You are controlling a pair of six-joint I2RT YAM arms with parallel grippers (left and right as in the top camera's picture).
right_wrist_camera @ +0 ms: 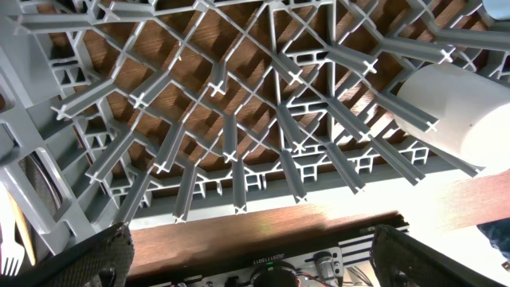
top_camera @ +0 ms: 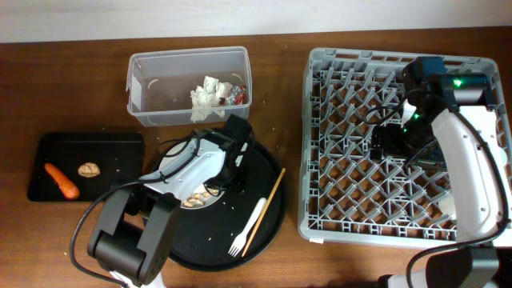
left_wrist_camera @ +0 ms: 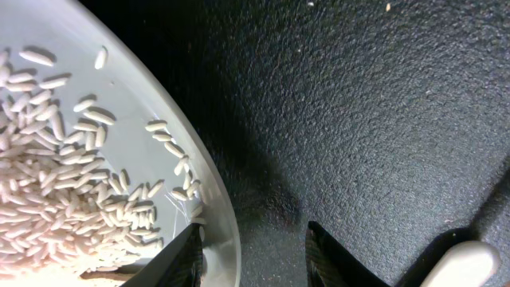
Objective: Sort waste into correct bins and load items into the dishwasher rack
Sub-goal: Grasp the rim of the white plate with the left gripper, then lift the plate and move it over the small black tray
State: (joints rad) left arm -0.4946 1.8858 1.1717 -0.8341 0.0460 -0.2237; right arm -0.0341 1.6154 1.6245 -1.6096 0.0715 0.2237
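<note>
Overhead: left tool is down on the round black tray, at the plate. The arm hides most of the plate. Clear tub holds tissue and wrapper. Black tray holds carrot and brown lump. Fork and chopstick lie on the round tray. Right tool hangs over the rack. The counter is brown wood.

Left wrist: shows what overhead hides. Left tool is parted and straddles the plate rim, one finger inside and the other outside, not clamped. Rice scraps are heaped near the grip.

Likely step: grab the plate and dump the scraps. Pinch the rim fully and lift level. Tilt only over the black tray, where the food waste sits.

Right wrist: right tool is spread wide with nothing in it. White cup lies in the rack; the right arm hides most of it from overhead.
</note>
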